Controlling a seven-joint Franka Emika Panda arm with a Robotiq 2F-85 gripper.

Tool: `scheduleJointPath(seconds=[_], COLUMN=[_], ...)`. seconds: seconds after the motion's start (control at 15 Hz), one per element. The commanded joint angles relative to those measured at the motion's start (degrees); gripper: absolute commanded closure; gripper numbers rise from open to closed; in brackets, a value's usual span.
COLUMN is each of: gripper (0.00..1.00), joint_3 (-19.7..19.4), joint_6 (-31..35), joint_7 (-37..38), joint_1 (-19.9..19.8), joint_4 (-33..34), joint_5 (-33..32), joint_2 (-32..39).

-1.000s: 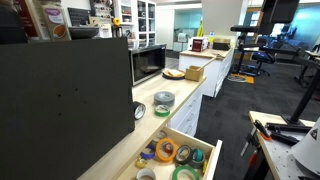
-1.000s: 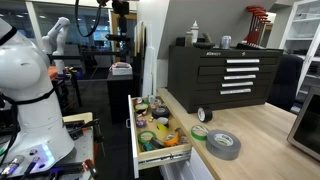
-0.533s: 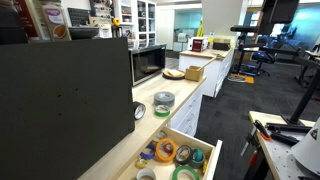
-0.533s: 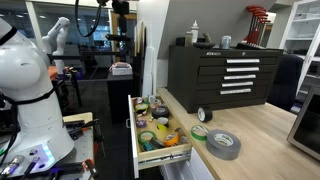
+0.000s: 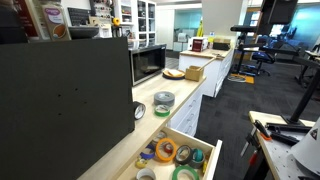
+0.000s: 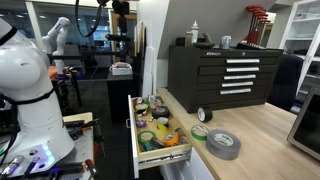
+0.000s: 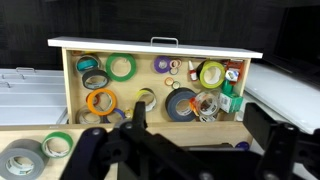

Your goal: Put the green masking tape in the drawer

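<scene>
The green masking tape [image 7: 58,143] lies flat on the wooden countertop beside a larger grey tape roll [image 7: 20,160]. It shows in both exterior views [image 5: 161,111] [image 6: 199,131]. The open drawer [image 7: 66,75] holds several tape rolls, among them another green ring [image 7: 121,67]. The drawer also shows in both exterior views [image 5: 212,158] [image 6: 134,140]. My gripper [image 7: 198,125] is open and empty. It hovers above the drawer's near edge, to the right of the green masking tape and apart from it.
A black tool chest [image 6: 220,75] stands on the countertop behind the tapes, with a small black-and-white tape roll [image 6: 204,114] at its foot. A microwave [image 5: 148,62] and boxes sit farther along the counter. The white robot base [image 6: 22,90] stands in front of the drawer.
</scene>
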Motion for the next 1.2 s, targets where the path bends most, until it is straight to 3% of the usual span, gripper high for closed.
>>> scheduleJointPath(seconds=[0.0,0.73,0.93,1.13], gripper=[0.00,0.00,0.00,0.00], joint_3=[-1.02,-13.36,-16.12,-16.08], joint_6=[-0.85,7.29,9.55,8.00], joint_7=[-3.77,-22.94,-25.95,-25.46], joint_1=[-1.31,-7.20,-8.54,-8.50], joint_4=[-0.60,-8.55,-10.46,-9.84], joint_5=[-3.66,-17.34,-18.39,-17.42], joint_2=[0.07,2.49,4.28,5.03])
